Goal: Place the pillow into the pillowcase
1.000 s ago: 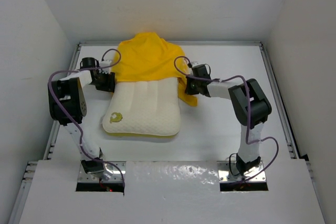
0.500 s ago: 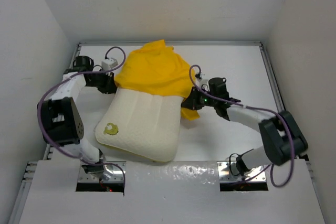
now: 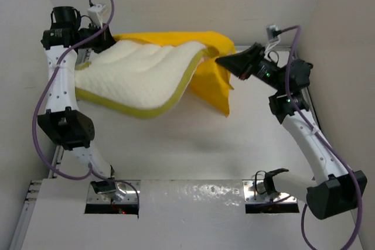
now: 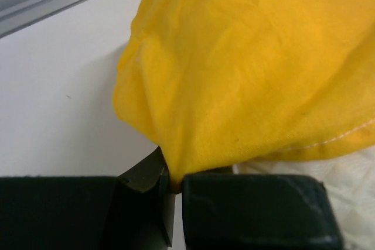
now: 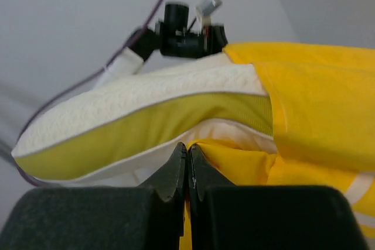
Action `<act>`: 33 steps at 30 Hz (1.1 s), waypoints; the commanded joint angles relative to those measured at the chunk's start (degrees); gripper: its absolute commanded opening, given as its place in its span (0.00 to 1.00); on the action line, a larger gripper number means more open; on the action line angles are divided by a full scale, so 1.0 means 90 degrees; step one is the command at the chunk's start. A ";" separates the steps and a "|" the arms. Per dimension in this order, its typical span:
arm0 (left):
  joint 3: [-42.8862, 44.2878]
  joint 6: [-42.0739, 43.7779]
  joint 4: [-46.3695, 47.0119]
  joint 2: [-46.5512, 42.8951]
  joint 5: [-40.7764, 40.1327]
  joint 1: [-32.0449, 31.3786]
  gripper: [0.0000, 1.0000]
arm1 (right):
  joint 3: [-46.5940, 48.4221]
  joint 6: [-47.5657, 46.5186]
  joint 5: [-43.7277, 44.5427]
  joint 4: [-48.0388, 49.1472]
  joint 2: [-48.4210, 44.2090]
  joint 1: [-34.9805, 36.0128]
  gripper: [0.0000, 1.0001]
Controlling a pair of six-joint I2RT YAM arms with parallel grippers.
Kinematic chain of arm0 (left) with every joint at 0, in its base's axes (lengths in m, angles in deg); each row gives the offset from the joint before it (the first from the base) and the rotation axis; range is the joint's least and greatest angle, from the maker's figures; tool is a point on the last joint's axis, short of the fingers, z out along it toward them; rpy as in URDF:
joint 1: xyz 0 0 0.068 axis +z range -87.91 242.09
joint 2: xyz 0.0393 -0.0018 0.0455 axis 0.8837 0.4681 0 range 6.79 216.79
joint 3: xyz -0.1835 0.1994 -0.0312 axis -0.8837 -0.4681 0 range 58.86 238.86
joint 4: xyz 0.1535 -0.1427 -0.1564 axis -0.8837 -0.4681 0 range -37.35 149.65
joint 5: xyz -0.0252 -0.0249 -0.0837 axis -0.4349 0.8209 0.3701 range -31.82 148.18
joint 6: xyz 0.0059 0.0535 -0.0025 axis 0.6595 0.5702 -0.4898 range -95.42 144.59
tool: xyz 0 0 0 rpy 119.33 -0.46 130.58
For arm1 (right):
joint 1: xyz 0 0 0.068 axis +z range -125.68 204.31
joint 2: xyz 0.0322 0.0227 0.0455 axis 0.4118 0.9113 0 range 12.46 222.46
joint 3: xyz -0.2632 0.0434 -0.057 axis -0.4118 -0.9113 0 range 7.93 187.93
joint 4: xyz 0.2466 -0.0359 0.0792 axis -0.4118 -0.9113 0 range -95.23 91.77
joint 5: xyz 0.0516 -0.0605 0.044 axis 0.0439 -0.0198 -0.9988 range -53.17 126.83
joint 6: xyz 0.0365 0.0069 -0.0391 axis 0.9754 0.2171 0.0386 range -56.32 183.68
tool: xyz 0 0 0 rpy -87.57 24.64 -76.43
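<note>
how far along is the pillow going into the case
Done: the pillowcase covers the far end of the pillow. In hand: the left gripper and right gripper are each shut on the pillowcase edge, holding both up off the table. Left: most of the pillow is bare and has to slide in.

Pillow [image 3: 146,77]: cream-white with a dimpled texture and shallow lengthwise ridges; olive-yellow side band edged in pale piping. Pillowcase [image 3: 217,83], centre right of the top view: plain bright yellow; pale hem stitching shows in the left wrist view. Left gripper [image 4: 171,182] and right gripper [image 5: 187,165]: black. Left arm [image 3: 58,80] and right arm [image 3: 310,139]: white links, black joints, purple cables [image 3: 35,122]. Table [image 3: 234,150]: white.
</note>
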 commanded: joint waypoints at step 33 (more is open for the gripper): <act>-0.3436 0.0346 0.1575 -0.0389 -0.4456 -0.1786 0.62 | -0.2322 -0.2518 0.3946 -0.3358 0.1088 0.0286 0.74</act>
